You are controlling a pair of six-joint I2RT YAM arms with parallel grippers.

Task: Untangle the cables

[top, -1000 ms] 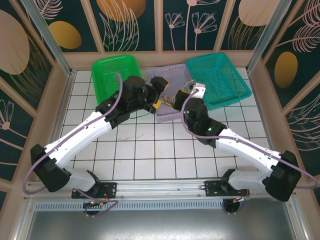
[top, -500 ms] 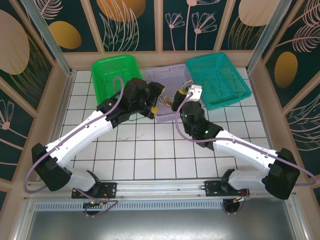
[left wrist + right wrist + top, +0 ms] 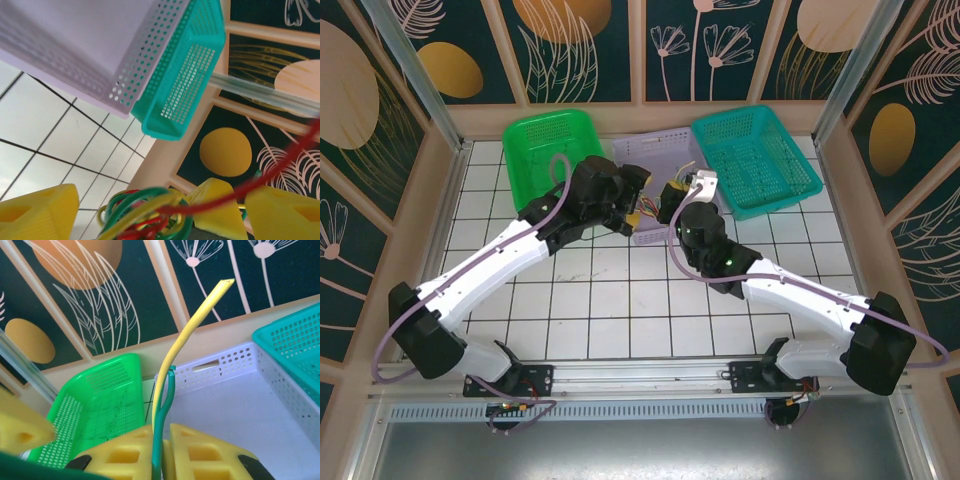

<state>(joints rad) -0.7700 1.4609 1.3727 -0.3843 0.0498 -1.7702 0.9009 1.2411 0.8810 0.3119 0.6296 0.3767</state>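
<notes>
The cables (image 3: 653, 208) form a small bunch of green, yellow and red loops held up between both grippers, over the front edge of the lilac basket (image 3: 665, 160). In the left wrist view the bunch (image 3: 145, 215) sits between the wide-apart yellow fingers (image 3: 40, 212) of my left gripper (image 3: 162, 202), which is open. One red cable (image 3: 280, 167) runs taut up to the right. My right gripper (image 3: 161, 452) is shut on a green cable (image 3: 165, 405) and a yellow cable (image 3: 192, 325), whose free ends stick up past the fingers. In the top view the left gripper (image 3: 638, 203) and right gripper (image 3: 670, 197) nearly meet.
A green basket (image 3: 552, 140) stands at the back left and a teal basket (image 3: 755, 160) at the back right, both flanking the lilac one. Wooden walls close in the white tiled table (image 3: 620, 300). Thick lilac-grey cables loop along both arms.
My right gripper has shifted left, closer to the left gripper, still holding its cables. The left gripper's jaws have narrowed a little around the bunch.
</notes>
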